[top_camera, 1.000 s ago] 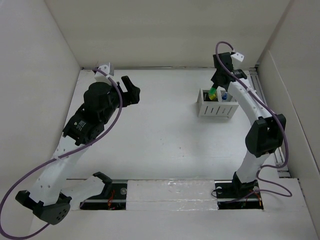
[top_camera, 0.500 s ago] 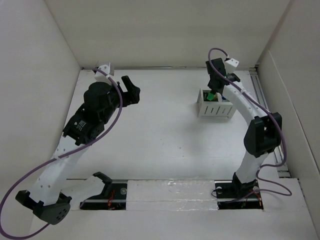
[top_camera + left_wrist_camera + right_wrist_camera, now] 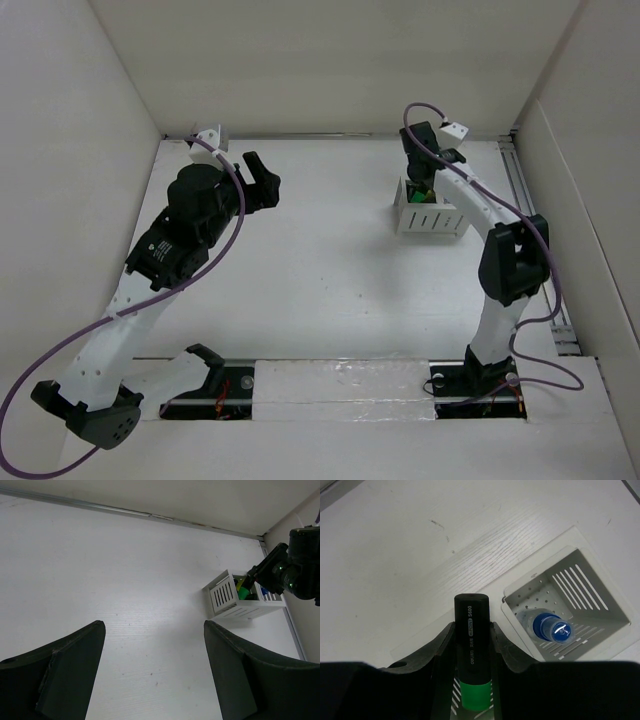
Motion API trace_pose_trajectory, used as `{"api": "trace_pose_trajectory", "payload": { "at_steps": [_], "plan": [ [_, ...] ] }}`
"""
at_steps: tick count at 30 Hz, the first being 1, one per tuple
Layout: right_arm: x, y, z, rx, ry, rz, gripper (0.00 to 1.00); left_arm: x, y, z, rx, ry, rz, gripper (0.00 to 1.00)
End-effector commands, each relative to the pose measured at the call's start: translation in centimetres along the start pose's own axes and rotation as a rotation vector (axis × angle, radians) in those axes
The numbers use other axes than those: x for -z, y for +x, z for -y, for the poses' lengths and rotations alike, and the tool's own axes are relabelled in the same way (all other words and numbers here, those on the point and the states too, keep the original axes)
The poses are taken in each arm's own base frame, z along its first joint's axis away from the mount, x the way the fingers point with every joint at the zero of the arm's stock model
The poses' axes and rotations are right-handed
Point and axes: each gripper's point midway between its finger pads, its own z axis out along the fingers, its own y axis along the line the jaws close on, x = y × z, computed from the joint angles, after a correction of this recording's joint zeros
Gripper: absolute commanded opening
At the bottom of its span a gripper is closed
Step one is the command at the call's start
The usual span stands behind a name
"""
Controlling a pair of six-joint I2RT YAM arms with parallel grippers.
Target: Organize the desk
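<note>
Looks near done: blue-capped bottle sits in organizer on the desk's far right, right gripper clamps green highlighter above it, undropped; left gripper gapes empty.

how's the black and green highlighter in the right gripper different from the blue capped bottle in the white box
The black highlighter with a green band is clamped between the fingers of the right gripper. The blue-capped bottle stands free in a compartment of the white slotted organizer box. The highlighter shows its side, with printed lettering, while the bottle is seen at a slant, cap up. Both are at the same box.
</note>
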Motion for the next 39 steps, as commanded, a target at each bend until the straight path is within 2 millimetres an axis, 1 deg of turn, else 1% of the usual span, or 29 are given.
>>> {"api": "trace_pose_trajectory", "payload": {
  "at_steps": [1,3,4,5,6,7,9,10,11,12,14,16,17,19,22,23,24,25,26,27,28,29,30,31,32,33,34,36,39],
  "plan": [
    [1.1,-2.1,-1.4,-0.034,-0.005,0.071,0.07,1.0,-2.1,0.6,0.02,0.023,0.059,0.76],
    [1.6,-1.9,-1.4,-0.038,-0.01,0.077,0.11,1.1,-2.1,0.6,0.023,0.024,0.06,0.76],
    [1.8,-1.0,-1.3,-0.025,-0.01,0.068,0.14,1.1,-2.1,0.6,0.027,0.025,0.062,0.76],
    [1.8,-0.7,-1.1,-0.031,-0.01,0.063,0.17,1.1,-2.0,0.5,0.025,0.021,0.058,0.76],
    [2.2,-0.3,-1.4,-0.037,-0.023,0.059,0.25,1.0,-1.9,0.5,0.025,0.021,0.058,0.76],
    [2.4,0.1,-0.9,-0.038,-0.02,0.052,0.29,1.0,-1.9,0.5,0.025,0.019,0.058,0.76],
    [3.4,0.8,-1.2,-0.033,-0.037,0.045,0.37,0.9,-1.9,0.5,0.025,0.021,0.058,0.76],
    [3.8,0.6,-0.9,-0.043,-0.041,0.048,0.41,0.8,-1.9,0.5,0.025,0.02,0.057,0.76],
    [5.1,0.4,-1.2,-0.046,-0.062,0.057,0.5,0.6,-2.0,0.7,0.026,0.023,0.059,0.77],
    [5.1,0.5,-1.2,-0.043,-0.06,0.055,0.5,0.6,-2.0,0.7,0.026,0.024,0.06,0.77],
    [6.1,-0.5,-0.9,-0.066,-0.078,0.065,0.57,0.4,-2.1,0.8,0.027,0.025,0.058,0.77],
    [6.9,-1.1,-0.5,-0.079,-0.081,0.07,0.6,0.2,-2.1,0.9,0.027,0.023,0.056,0.77],
    [8.1,-1.8,-0.5,-0.09,-0.106,0.08,0.6,0.1,-2.1,0.9,0.027,0.023,0.056,0.77],
    [9.0,-2.7,-0.1,-0.106,-0.124,0.09,0.61,-0.1,-2.0,1.0,0.024,0.025,0.052,0.77],
    [12.2,-4.2,0.0,-0.134,-0.2,0.105,0.54,-0.3,-2.1,1.2,0.024,0.029,0.05,0.78],
    [12.9,-4.1,-0.3,-0.127,-0.249,0.084,0.44,-0.5,-2.1,1.3,0.024,0.03,0.049,0.79],
    [15.1,-5.1,-0.5,-0.156,-0.323,0.098,0.33,-0.5,-2.2,1.4,0.026,0.034,0.05,0.79],
    [15.7,-4.3,-0.4,-0.146,-0.357,0.083,0.21,-0.8,-2.0,1.5,0.029,0.036,0.043,0.79],
    [16.9,-4.0,-0.9,-0.142,-0.411,0.067,0.04,-0.8,-2.0,1.6,0.031,0.038,0.041,0.8],
    [18.3,-3.1,-1.8,-0.133,-0.503,0.02,0.0,-0.9,-2.1,1.7,0.034,0.044,0.042,0.8],
    [19.8,-2.4,-1.6,-0.127,-0.563,-0.005,0.0,-1.2,-1.9,1.9,0.039,0.049,0.034,0.8],
    [22.3,-0.8,-3.0,-0.102,-0.687,-0.067,0.0,-1.3,-1.9,2.1,0.042,0.055,0.036,0.81],
    [23.7,0.2,-3.4,-0.092,-0.756,-0.097,0.0,-1.4,-1.9,2.2,0.041,0.058,0.034,0.81],
    [26.3,0.2,-3.2,-0.099,-0.853,-0.103,0.0,-1.7,-1.7,2.3,0.043,0.062,0.026,0.82],
    [29.3,4.1,-3.6,-0.047,-0.98,-0.189,0.0,-2.0,-1.3,2.2,0.048,0.056,0.015,0.82],
    [30.1,4.1,-4.1,-0.048,-1.027,-0.202,0.0,-2.0,-1.3,2.2,0.048,0.056,0.015,0.82],
    [31.5,5.0,-4.1,-0.063,-1.076,-0.242,0.0,-2.2,-0.9,2.1,0.052,0.047,0.003,0.82],
    [34.7,7.7,-3.9,-0.064,-1.189,-0.334,0.01,-2.7,0.3,1.6,0.06,0.031,-0.025,0.82],
    [38.1,11.1,-3.4,-0.008,-1.299,-0.432,0.08,-2.8,1.4,1.0,0.076,0.01,-0.044,0.82]
  ]
}}
